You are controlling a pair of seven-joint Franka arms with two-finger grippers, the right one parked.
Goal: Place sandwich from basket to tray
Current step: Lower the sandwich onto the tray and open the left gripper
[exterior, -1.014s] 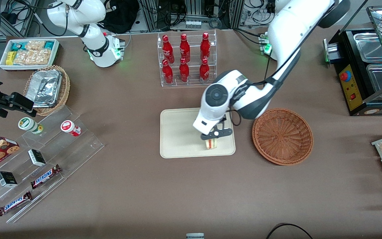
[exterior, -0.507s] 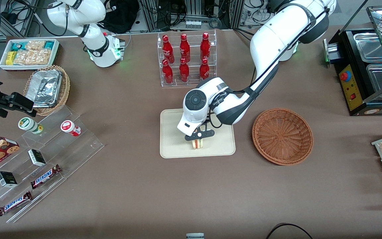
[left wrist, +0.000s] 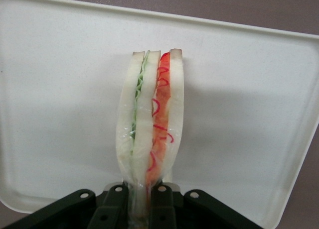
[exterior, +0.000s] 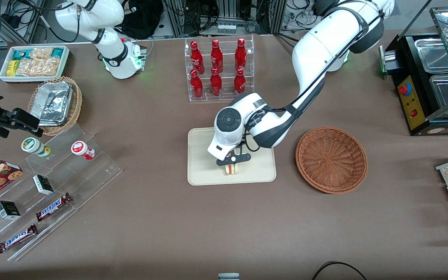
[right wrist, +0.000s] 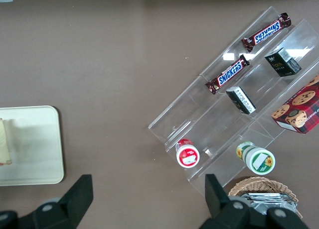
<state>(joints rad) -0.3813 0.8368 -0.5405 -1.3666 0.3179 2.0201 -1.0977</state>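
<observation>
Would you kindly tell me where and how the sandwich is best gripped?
Across its flat bread faces, from above. The sandwich stands on edge over the tray, so the gripper, shut on its narrow end, squeezes the layers together.

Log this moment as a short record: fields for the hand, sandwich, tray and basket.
hand: the left arm's hand is above the tray, shut on the sandwich
sandwich: sandwich held upright on edge between the fingers, over the tray, red and green filling showing
tray: cream tray, nothing else seen on it
basket: brown wicker basket, beside the tray toward the working arm's end, nothing in it
</observation>
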